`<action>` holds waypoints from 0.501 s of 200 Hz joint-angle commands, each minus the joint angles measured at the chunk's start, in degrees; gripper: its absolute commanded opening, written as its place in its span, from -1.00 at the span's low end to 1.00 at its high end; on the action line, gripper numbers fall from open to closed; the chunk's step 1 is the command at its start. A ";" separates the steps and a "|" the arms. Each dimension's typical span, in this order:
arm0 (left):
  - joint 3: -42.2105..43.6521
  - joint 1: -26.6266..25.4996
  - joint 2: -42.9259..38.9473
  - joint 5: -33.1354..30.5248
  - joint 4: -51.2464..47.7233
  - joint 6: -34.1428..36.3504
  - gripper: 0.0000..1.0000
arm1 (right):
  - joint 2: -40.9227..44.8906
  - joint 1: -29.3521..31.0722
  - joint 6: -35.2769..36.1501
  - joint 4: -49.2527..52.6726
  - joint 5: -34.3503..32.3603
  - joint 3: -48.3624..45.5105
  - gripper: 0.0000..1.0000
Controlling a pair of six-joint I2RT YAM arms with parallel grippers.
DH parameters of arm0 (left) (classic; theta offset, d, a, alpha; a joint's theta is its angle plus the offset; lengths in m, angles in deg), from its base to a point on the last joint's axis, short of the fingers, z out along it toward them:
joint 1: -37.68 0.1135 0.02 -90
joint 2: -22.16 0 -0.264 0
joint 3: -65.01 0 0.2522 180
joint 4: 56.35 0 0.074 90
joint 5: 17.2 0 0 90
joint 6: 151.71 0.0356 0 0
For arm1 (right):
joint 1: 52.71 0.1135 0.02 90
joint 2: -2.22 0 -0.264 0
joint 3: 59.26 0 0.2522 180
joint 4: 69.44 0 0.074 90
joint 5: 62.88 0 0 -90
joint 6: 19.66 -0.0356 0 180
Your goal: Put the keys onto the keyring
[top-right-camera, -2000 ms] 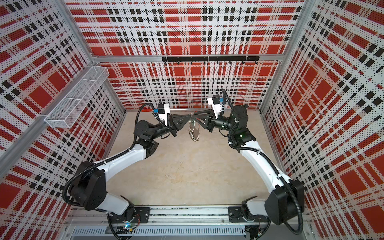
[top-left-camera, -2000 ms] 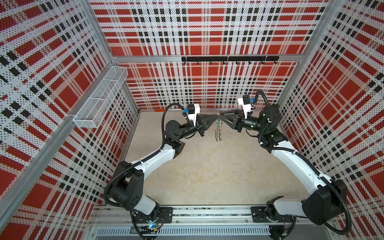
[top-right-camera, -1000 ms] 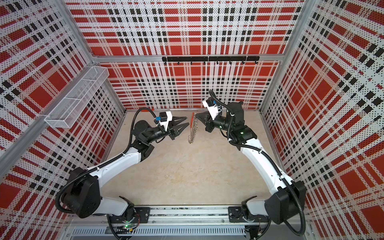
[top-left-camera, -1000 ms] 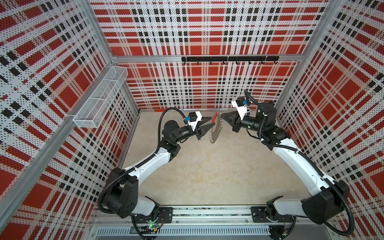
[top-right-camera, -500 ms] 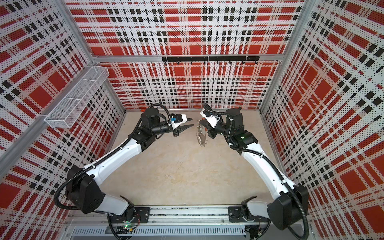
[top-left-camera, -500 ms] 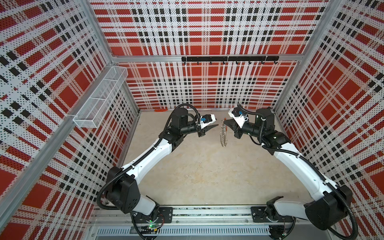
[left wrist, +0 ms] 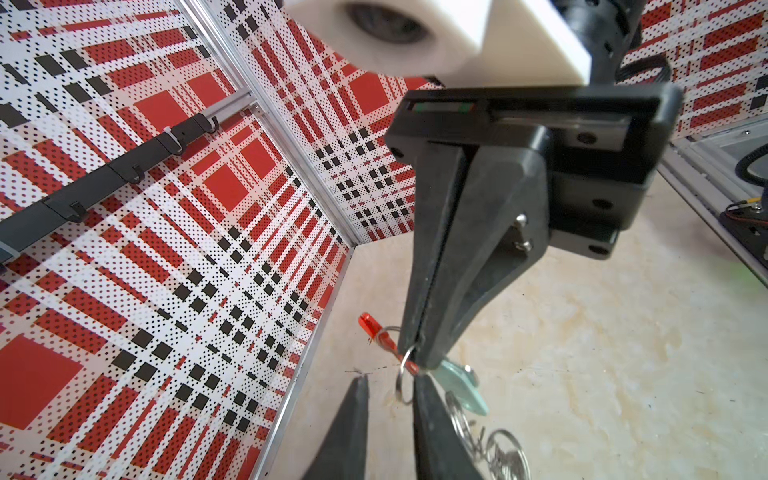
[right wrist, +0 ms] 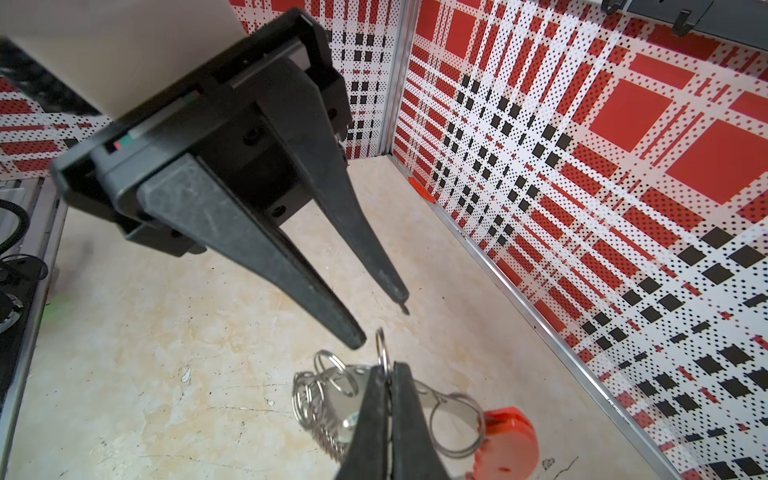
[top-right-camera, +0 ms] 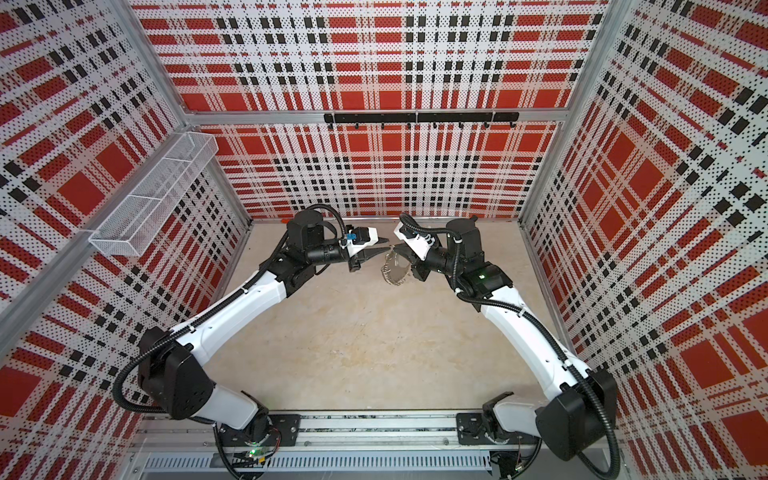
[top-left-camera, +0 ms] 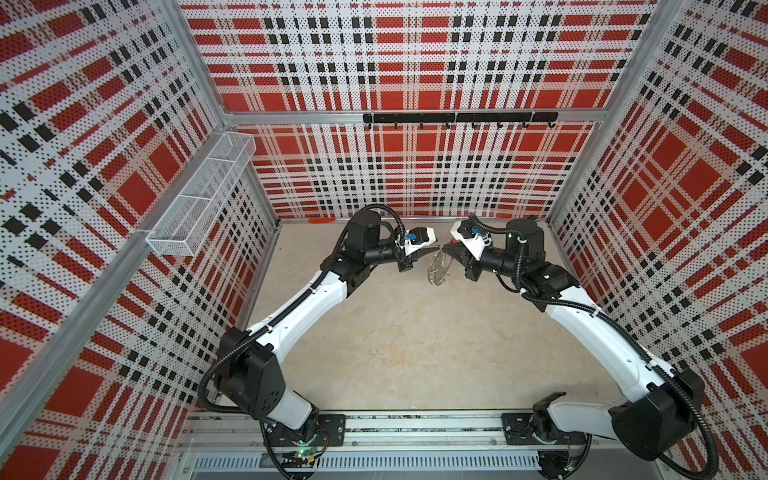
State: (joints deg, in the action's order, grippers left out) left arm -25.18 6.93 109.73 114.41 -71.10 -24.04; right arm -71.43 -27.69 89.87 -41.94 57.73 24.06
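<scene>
Keyring [top-left-camera: 438, 270] hangs above the desk [top-left-camera: 415, 353] at 12 o'clock, clamped in the jaws of your right gripper [left wrist: 419, 357] beside its red segment [left wrist: 376, 332]. The jaws of your left gripper [left wrist: 390, 380] stand apart around one small loop [left wrist: 402, 384]. The teal-tagged keys [left wrist: 461, 386] dangle against the loops; I judge threading unfinished, though that joint is hidden.

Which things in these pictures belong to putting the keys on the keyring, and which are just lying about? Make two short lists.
Belongs to the job:
- keyring, gripped by the shut right end effector
- keys, with a teal tag
- left end effector, open beside the ring

Just lying about:
- wire basket
- hook rail
- orange-red strip
</scene>
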 commanded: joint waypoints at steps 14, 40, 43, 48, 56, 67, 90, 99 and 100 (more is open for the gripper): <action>-1.70 -0.23 1.00 1.46 -1.39 0.64 -0.57 | 1.05 0.79 1.48 -0.55 0.62 1.39 -1.00; -1.97 -0.30 1.20 1.68 -1.60 0.65 -0.61 | 0.81 1.10 1.56 -0.37 0.76 1.61 -1.00; -2.02 -0.30 1.24 1.72 -1.65 0.65 -0.61 | 0.79 1.10 1.54 -0.28 0.77 1.53 -1.00; -2.06 -0.32 1.28 1.79 -1.65 0.64 -0.62 | 0.72 1.10 1.65 -0.24 0.76 1.53 -1.00; -2.14 -0.31 1.29 1.98 -1.70 0.59 -0.63 | 0.70 1.25 1.65 -0.20 0.73 1.63 -1.00; -2.18 -0.34 1.29 2.08 -1.71 0.70 -0.64 | 0.61 1.35 1.63 -0.20 0.72 1.63 -1.00; -2.63 -0.36 1.54 2.38 -2.06 0.80 -0.68 | 0.44 1.60 1.75 -0.20 0.74 1.64 -1.00; -2.93 -0.39 1.80 2.72 -2.40 0.83 -0.72 | 0.35 1.61 1.78 -0.13 0.76 1.89 -1.00; -2.93 -0.43 1.76 2.75 -2.46 0.83 -0.73 | 0.35 1.61 1.76 -0.12 0.76 1.94 -1.00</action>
State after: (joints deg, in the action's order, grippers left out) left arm -25.53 6.93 110.69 115.70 -72.67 -23.86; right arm -71.43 -26.93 90.27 -41.68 57.66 24.08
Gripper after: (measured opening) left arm 0.157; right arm 0.052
